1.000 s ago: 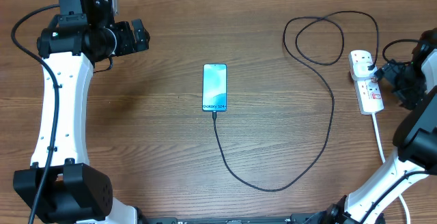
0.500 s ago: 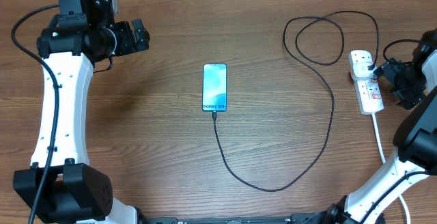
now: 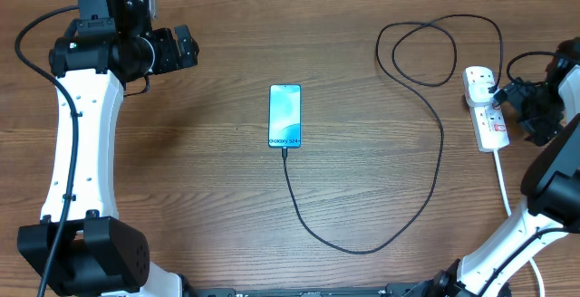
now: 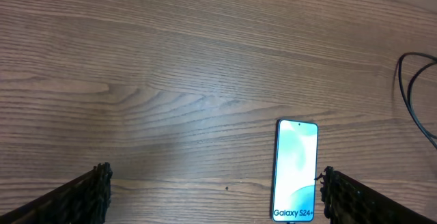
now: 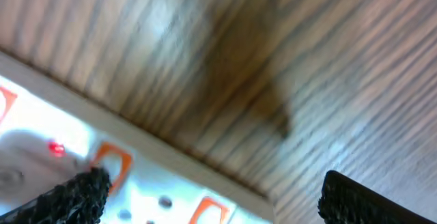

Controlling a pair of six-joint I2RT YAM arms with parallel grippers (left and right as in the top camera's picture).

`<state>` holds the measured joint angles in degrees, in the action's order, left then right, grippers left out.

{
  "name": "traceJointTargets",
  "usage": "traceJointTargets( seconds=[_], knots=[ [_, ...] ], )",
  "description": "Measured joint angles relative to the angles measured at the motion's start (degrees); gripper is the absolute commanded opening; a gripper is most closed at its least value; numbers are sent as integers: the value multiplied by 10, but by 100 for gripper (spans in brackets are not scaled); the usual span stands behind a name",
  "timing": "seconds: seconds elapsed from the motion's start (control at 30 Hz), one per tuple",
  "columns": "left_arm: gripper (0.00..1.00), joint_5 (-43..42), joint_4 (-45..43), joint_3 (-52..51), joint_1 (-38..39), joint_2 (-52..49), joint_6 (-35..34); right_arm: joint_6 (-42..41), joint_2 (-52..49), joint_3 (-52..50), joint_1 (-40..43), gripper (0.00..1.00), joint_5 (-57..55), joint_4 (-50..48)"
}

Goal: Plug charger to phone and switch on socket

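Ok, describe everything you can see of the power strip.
The power strip is white, plastic-looking and elongated, lying flat on the wooden table near its right edge. A white plug with a black cable sits in its far end, red markings show along its face, and a white cord leaves the near end. The open right gripper is close beside it; the blurred wrist view shows a small red glow.

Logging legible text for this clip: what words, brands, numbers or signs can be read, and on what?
"Galaxy S24", dark, low on the screen of the phone; a small mark after it is unclear.
Red markings on the socket: too small or blurred to read in any view.
No other text visible.
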<state>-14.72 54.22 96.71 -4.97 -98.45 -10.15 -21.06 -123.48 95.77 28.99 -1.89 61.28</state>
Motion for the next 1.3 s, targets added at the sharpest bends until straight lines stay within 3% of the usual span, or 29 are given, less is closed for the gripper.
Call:
traceJointTargets(
  seconds=[0.33,0.47,0.63,1.0,1.3],
  knots=[
    [100,0,0,0,0,0,0,11,6,-4,-14,100,-24,33],
    [100,0,0,0,0,0,0,16,5,16,-16,100,-50,107],
    [100,0,0,0,0,0,0,42,5,111,-26,100,-40,187],
    [100,0,0,0,0,0,0,75,5,114,-80,100,-9,190],
    [100,0,0,0,0,0,0,76,5,114,-80,100,-9,91]
  ],
)
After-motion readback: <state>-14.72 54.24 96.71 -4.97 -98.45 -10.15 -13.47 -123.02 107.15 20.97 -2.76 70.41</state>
